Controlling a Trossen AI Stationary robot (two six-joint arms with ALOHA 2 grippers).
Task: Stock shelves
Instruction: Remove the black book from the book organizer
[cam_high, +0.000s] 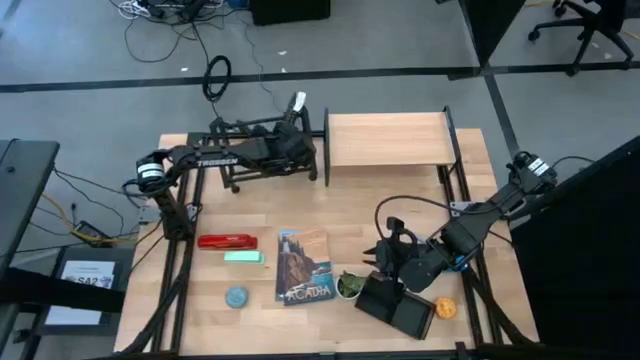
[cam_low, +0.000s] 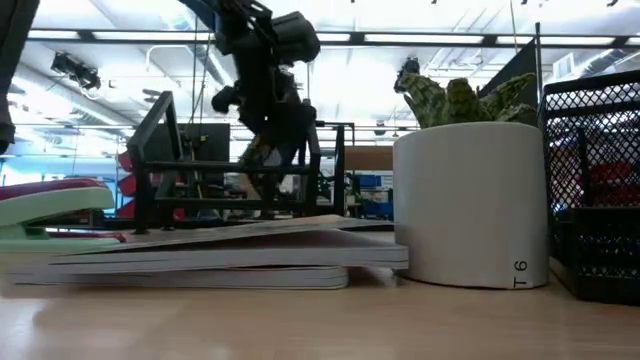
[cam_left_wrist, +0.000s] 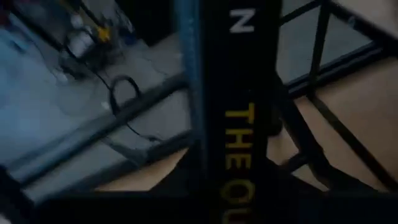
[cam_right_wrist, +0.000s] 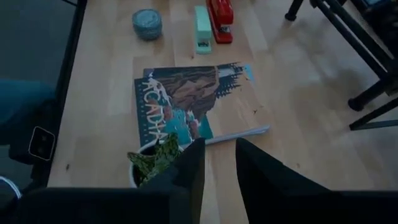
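Reaching over the black metal-tube rack (cam_high: 262, 160) at the table's back, the left gripper (cam_high: 296, 112) pinches a dark book (cam_left_wrist: 239, 112) whose spine reads "THE". Beside it stands the wood-board shelf (cam_high: 388, 140). The right gripper (cam_high: 392, 250), fingers slightly parted, hovers just beside the potted plant (cam_high: 349, 285), which touches the "ACADIA" book (cam_high: 304, 265) on the wooden table (cam_high: 300, 210).
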